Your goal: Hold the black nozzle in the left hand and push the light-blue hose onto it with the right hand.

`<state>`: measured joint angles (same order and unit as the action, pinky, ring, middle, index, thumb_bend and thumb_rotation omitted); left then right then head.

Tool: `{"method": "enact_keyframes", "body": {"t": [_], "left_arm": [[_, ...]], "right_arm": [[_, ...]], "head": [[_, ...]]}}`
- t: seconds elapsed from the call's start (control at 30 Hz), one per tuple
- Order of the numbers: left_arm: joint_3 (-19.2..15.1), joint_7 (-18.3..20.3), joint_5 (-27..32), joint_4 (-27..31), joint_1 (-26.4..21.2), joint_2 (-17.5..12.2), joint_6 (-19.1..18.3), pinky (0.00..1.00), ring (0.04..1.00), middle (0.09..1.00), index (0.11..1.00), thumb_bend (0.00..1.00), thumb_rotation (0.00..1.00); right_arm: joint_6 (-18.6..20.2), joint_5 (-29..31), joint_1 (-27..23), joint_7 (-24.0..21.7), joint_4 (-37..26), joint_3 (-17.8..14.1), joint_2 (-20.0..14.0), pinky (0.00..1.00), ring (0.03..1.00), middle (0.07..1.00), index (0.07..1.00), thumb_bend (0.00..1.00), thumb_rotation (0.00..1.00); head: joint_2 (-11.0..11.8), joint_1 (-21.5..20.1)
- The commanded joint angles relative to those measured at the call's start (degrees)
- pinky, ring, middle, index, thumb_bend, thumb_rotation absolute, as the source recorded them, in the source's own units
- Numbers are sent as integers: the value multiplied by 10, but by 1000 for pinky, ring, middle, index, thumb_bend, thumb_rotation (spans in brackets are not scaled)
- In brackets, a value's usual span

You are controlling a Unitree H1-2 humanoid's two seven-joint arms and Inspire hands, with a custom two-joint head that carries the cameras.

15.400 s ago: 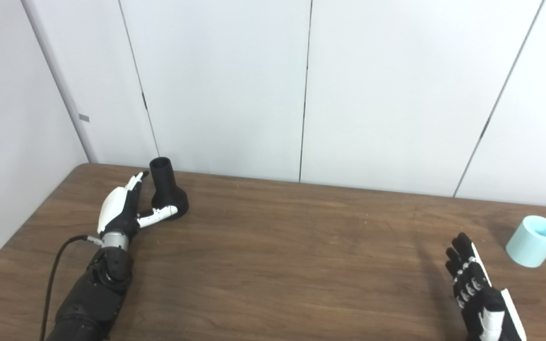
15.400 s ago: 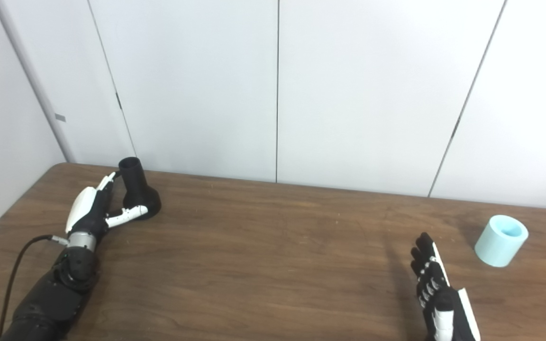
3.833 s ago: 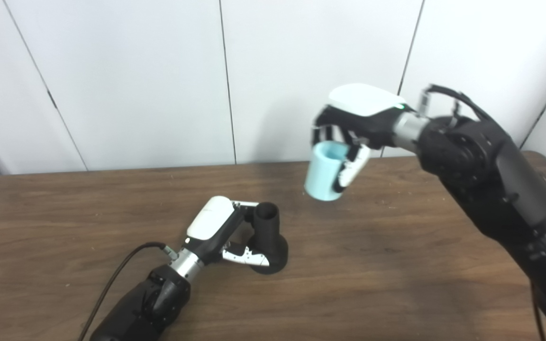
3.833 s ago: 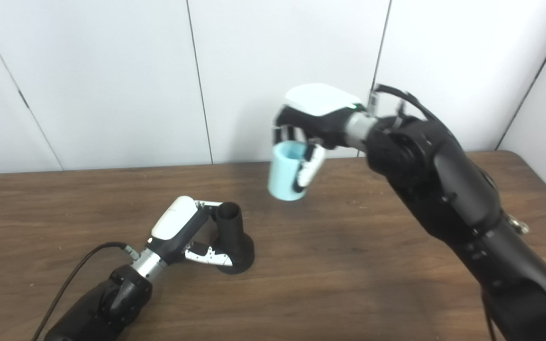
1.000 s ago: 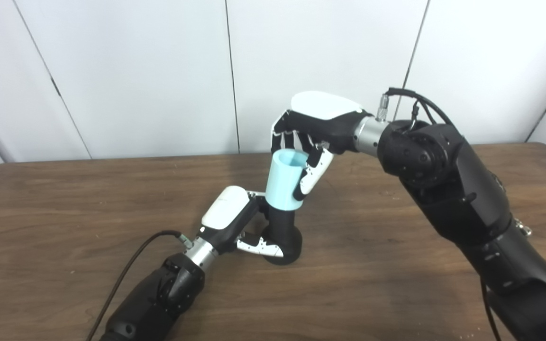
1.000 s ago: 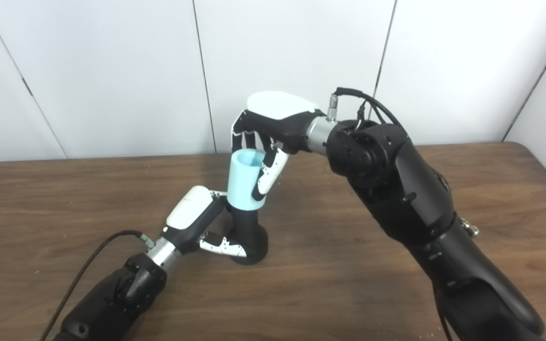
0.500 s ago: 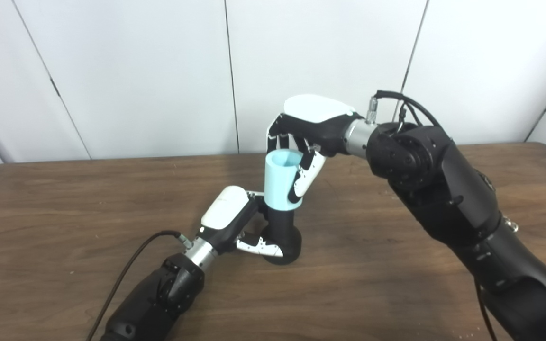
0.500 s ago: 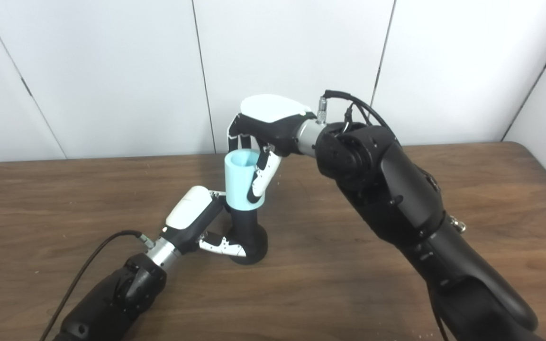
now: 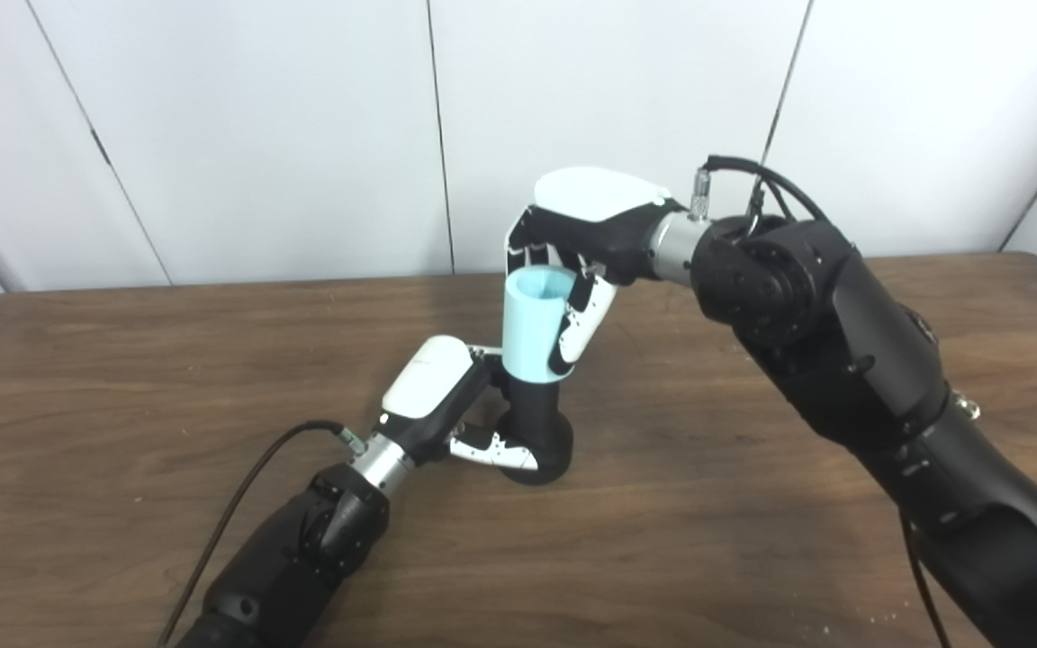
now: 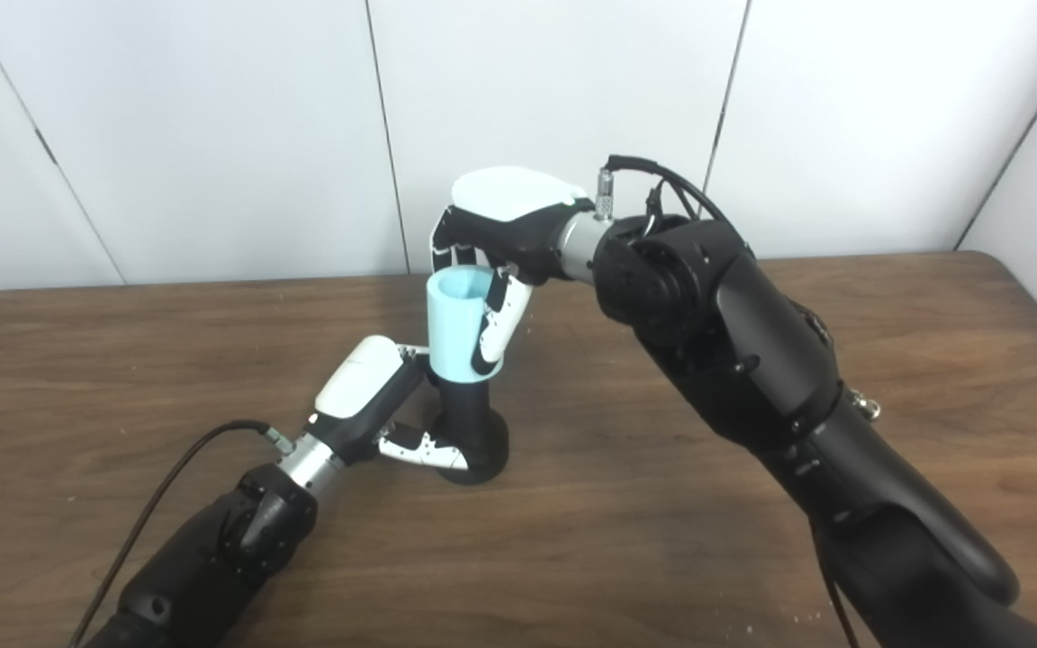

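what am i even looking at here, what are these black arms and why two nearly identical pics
It is a humanoid robot at a wooden table. The two pictures come from two cameras side by side on its head, so they show one scene from slightly different spots. Both arms come in from the bottom edge. The left hand is closed on a black nozzle that stands upright on the table. The right hand comes from above and grips a light-blue hose, a short tube, whose lower end sits over the top of the nozzle. Behind the table are plain white wall panels.

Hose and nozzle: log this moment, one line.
left hand: holds black nozzle | right hand: holds light-blue hose | hose: over nozzle neck
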<state>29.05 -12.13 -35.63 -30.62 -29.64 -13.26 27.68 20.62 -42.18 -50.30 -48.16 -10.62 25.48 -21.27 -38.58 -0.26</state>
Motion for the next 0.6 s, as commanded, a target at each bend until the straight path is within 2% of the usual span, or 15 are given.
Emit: {"method": "enact_keyframes", "body": {"t": [0.0, 0.2, 0.3, 0.37, 0.57], "left_arm": [[42, 17, -13, -62, 125, 35, -10, 502, 466, 427, 415, 657, 426], [42, 18, -15, -61, 125, 35, -11, 506, 469, 430, 425, 657, 426], [42, 18, -16, -59, 126, 34, -11, 506, 469, 430, 425, 659, 428], [42, 18, -16, -60, 126, 34, -11, 507, 469, 430, 426, 659, 429], [41, 19, -17, -61, 125, 34, -11, 506, 468, 430, 421, 659, 429]], "right_arm": [[8, 14, -39, -25, 3, 0, -2, 166, 251, 417, 502, 526, 0], [60, 44, -41, -47, 2, -23, 10, 178, 275, 413, 519, 523, 0], [63, 44, -40, -59, 0, -34, 16, 174, 273, 412, 519, 523, 0], [63, 43, -39, -68, 0, -42, 21, 175, 276, 464, 489, 529, 0], [63, 35, -34, -95, 6, -67, 37, 174, 283, 419, 521, 523, 0]], "head": [[0, -1], [-1, 0], [-2, -2], [-2, -2], [-2, -2]]}}
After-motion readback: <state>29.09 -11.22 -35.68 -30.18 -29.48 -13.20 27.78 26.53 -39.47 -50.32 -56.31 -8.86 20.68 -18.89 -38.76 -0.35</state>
